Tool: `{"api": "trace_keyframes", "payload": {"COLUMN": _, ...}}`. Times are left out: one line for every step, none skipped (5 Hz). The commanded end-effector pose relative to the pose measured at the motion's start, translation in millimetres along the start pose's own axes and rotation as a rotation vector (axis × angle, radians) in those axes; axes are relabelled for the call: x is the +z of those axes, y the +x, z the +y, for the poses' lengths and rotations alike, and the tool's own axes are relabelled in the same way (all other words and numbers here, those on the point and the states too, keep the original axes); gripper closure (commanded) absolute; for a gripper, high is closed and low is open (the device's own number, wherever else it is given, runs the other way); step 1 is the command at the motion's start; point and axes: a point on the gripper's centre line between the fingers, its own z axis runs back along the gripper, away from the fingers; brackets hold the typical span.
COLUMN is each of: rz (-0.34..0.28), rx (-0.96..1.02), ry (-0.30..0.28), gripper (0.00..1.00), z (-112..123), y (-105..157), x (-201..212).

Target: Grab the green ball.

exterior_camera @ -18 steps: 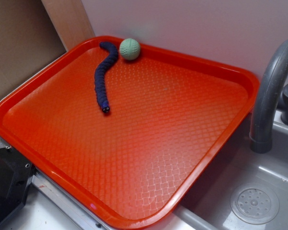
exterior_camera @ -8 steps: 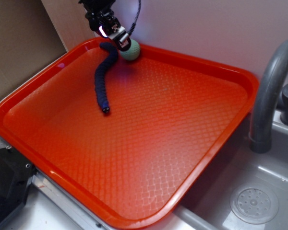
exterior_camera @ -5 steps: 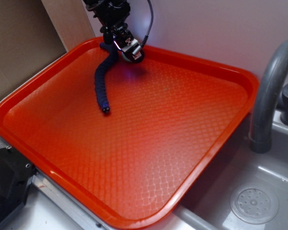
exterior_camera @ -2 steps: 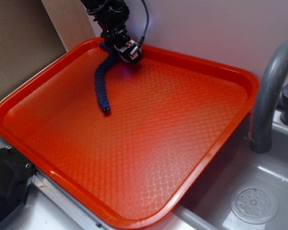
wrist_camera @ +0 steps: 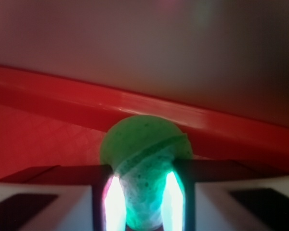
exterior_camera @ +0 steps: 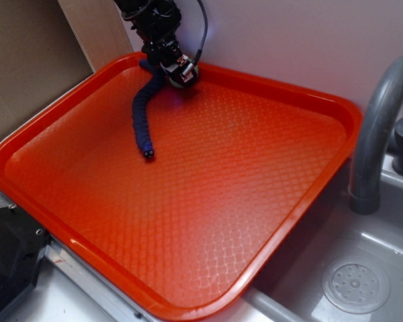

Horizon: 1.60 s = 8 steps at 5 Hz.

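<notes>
The green ball (wrist_camera: 144,142) is pinched between my two fingers (wrist_camera: 100,185), and its sides look squeezed in the wrist view. It lies against the far rim of the red tray (wrist_camera: 135,103). In the exterior view my gripper (exterior_camera: 181,72) is down at the tray's far corner and hides the ball. A dark navy snake toy (exterior_camera: 144,114) lies just left of the gripper, its tail end under the arm. The gripper (wrist_camera: 143,195) is shut on the ball.
The red tray (exterior_camera: 302,94) sits beside a grey sink (exterior_camera: 389,221) with a round drain (exterior_camera: 356,285) and a grey faucet (exterior_camera: 379,127) at the right. A white wall (exterior_camera: 289,33) stands right behind the tray. A brown panel (exterior_camera: 27,60) is at the left.
The arm came in from the top, dropped onto the ball at the tray's far corner and covered it. Over the last half second it has hardly shifted.
</notes>
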Motion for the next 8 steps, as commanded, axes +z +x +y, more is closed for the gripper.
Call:
{"api": "trace_keyframes", "payload": {"rz": -0.042, "rx": 0.026, "ry": 0.047, "gripper": 1.00, "z": -8.3, "y": 0.9, "x": 31.8}}
{"api": "trace_keyframes", "payload": {"rz": 0.091, "rx": 0.105, "ry": 0.078, "gripper": 1.00, "z": -13.6, "y": -12.4, "x": 68.5}}
{"api": "trace_keyframes", "payload": {"rz": 0.128, "rx": 0.289, "ry": 0.075, "gripper": 1.00, "z": -23.0, "y": -34.4, "x": 126.4}}
{"api": "trace_keyframes", "payload": {"rz": 0.167, "rx": 0.441, "ry": 0.104, "gripper": 1.00, "z": -36.3, "y": -53.1, "x": 183.3}}
{"api": "trace_keyframes", "payload": {"rz": 0.151, "rx": 0.479, "ry": 0.073, "gripper": 1.00, "z": -49.5, "y": -61.0, "x": 212.8}}
{"api": "trace_keyframes", "payload": {"rz": 0.088, "rx": 0.423, "ry": 0.073, "gripper": 1.00, "z": -73.8, "y": -81.1, "x": 215.7}}
{"api": "trace_keyframes", "payload": {"rz": 0.105, "rx": 0.438, "ry": 0.091, "gripper": 1.00, "z": -75.9, "y": -83.9, "x": 205.1}}
{"api": "trace_keyframes", "payload": {"rz": 0.112, "rx": 0.444, "ry": 0.110, "gripper": 1.00, "z": -74.9, "y": -81.6, "x": 198.8}}
